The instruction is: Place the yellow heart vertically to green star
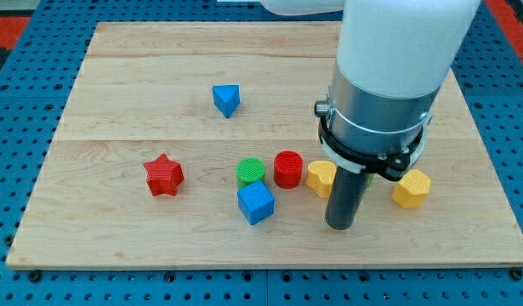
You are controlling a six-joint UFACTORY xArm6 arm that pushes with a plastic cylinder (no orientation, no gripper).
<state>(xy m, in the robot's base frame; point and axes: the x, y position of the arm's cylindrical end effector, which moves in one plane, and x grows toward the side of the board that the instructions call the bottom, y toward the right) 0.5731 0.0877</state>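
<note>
A yellow heart (319,176) lies right of the board's middle, its right side hidden behind my dark rod. My tip (341,227) rests on the board just below and right of the heart, close to it. A small bit of green (371,178) shows right of the rod, under the arm's body; its shape is hidden. A yellow hexagon-like block (412,188) lies further right.
A red cylinder (287,168) stands close to the heart's left side, with a green cylinder (252,170) left of it. A blue cube (256,203) sits below the green cylinder. A red star (164,175) lies at the left, a blue triangle (227,99) toward the view's top.
</note>
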